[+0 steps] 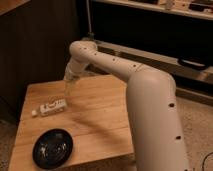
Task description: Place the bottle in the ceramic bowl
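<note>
The pale two-finger gripper (69,93) hangs over the light wooden table (107,117), its fingers spread wide with nothing between them. Just below it and a little toward the left of the view, apart from it, the small whitish boxy bottle (50,107) lies on its side. The step in hand looks like the reach for a grasp. The gripper should come down astride the body's short width, clear of the cap, and close only once it is low. Farther from the gripper, toward the camera, the round shallow glossy black ceramic bowl (52,148) sits empty.
</note>
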`<action>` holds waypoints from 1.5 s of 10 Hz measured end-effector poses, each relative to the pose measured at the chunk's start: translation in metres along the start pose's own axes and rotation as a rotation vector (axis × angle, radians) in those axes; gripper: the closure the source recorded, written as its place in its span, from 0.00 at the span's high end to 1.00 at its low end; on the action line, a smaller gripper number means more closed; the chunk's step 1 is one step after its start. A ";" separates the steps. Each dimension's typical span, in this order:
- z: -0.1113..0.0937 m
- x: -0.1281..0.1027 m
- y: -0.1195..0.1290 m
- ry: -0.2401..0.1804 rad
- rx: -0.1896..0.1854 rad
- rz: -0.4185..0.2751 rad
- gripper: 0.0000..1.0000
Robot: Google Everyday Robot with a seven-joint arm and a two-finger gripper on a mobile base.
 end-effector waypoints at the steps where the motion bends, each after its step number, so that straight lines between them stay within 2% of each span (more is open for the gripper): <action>1: 0.002 -0.003 0.000 -0.001 -0.003 -0.004 0.65; 2: 0.001 -0.004 0.000 -0.003 -0.006 -0.007 0.65; 4: 0.016 -0.005 0.008 -0.021 -0.029 -0.065 0.65; 7: 0.066 0.001 0.026 -0.061 -0.097 -0.159 0.65; 10: 0.089 0.001 0.028 -0.079 -0.126 -0.178 0.65; 15: 0.134 -0.003 0.017 -0.099 -0.163 -0.218 0.65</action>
